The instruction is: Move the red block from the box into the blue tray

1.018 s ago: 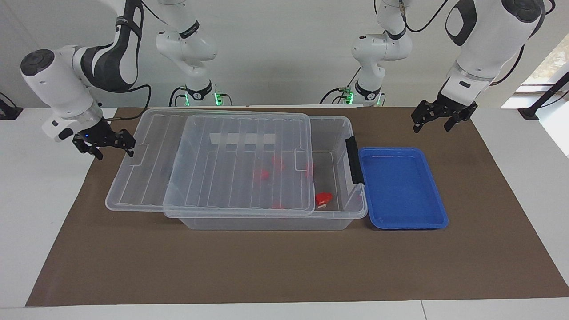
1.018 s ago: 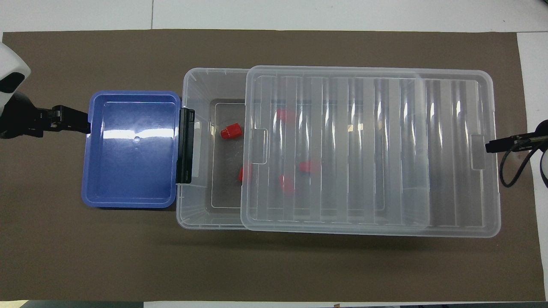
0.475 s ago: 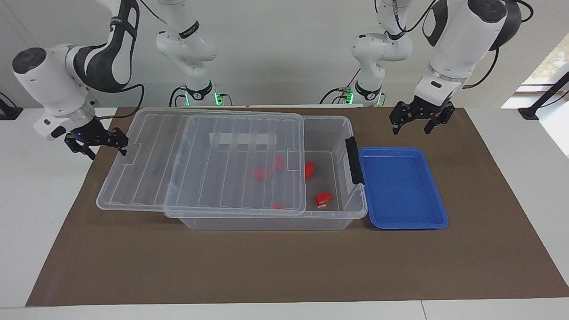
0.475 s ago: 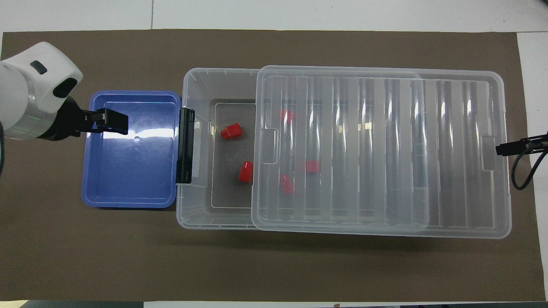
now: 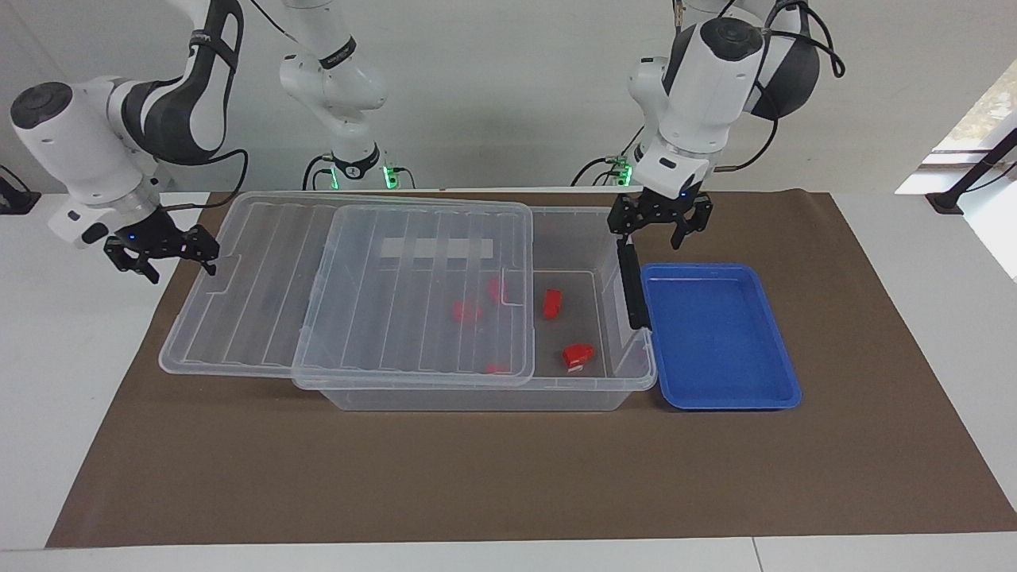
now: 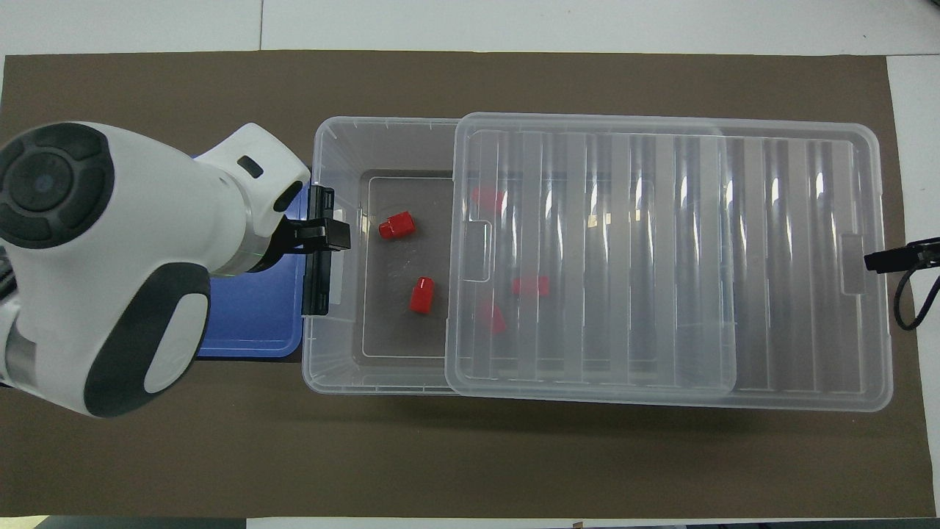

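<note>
The clear box (image 5: 477,395) (image 6: 330,367) lies along the mat, its ribbed lid (image 5: 357,294) (image 6: 661,257) slid partway off toward the right arm's end. In the uncovered part a small plain red block (image 5: 553,303) (image 6: 421,294) lies beside a wider red block (image 5: 578,355) (image 6: 396,225). Several more red blocks show through the lid. The blue tray (image 5: 715,334) (image 6: 250,323) sits against the box's black latch (image 5: 632,286) (image 6: 317,257). My left gripper (image 5: 659,232) (image 6: 327,235) hangs open over that latch end. My right gripper (image 5: 181,266) (image 6: 877,261) stands open at the lid's outer end.
A brown mat (image 5: 508,477) covers the table under everything. In the overhead view my left arm (image 6: 110,257) hides most of the tray. Bare mat lies on the side of the box away from the robots.
My left gripper has swung from outside the tray, across it, to the box's latch end. The lid has slid toward the right arm's end along with my right gripper, uncovering the plain red block.
</note>
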Tool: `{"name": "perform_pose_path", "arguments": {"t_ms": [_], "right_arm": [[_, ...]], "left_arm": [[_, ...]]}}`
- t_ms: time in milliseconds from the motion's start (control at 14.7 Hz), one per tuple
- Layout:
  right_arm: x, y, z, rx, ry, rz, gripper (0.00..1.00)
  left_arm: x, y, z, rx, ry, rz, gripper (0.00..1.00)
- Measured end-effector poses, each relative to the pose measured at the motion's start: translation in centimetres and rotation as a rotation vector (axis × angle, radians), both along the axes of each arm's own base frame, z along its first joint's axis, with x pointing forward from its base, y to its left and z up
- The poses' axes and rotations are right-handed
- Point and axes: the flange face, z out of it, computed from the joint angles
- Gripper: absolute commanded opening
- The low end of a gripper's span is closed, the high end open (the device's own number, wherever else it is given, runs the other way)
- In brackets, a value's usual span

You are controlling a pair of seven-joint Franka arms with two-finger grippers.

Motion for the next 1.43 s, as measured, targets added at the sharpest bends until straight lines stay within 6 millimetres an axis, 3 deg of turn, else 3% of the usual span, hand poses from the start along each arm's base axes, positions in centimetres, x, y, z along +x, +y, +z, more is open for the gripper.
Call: {"name": "perform_pose_path", "arguments": {"t_ms": [339,543,814,1221,1357,1425], "right_arm": [[-0.2,-0.5,0.0,-0.007,0.002,0.002,1.0],[-0.2,-0.6,0.0,-0.008,0.003,0.009,1.0],[-0.4,-1.0,0.0,-0.009,0.003,0.006,1.0],[-0.3,-1.0,0.2,-0.011,-0.001,0.008,1.0],[0.3,-0.7,1.4,-0.016,-0.014,0.016,1.0],[0.9,0.0,3.0,-0.016,-0.013,0.03,1.0]], "left_arm": [[-2.0,-5.1,-3.4,-0.006,0.013,0.009,1.0],[-2.4,-7.2,-7.1,-0.005,0.031,0.035,1.0],[-2.4,-8.3,-11.2,-0.014,0.031,0.071,1.0],[-3.1,-8.6,-15.2,-0.016,0.031,0.066,1.0],[-3.5,-9.3,-17.0,-0.014,0.036,0.055,1.0],[-3.6,-9.8,-18.4,-0.012,0.042,0.048,1.0]]}}
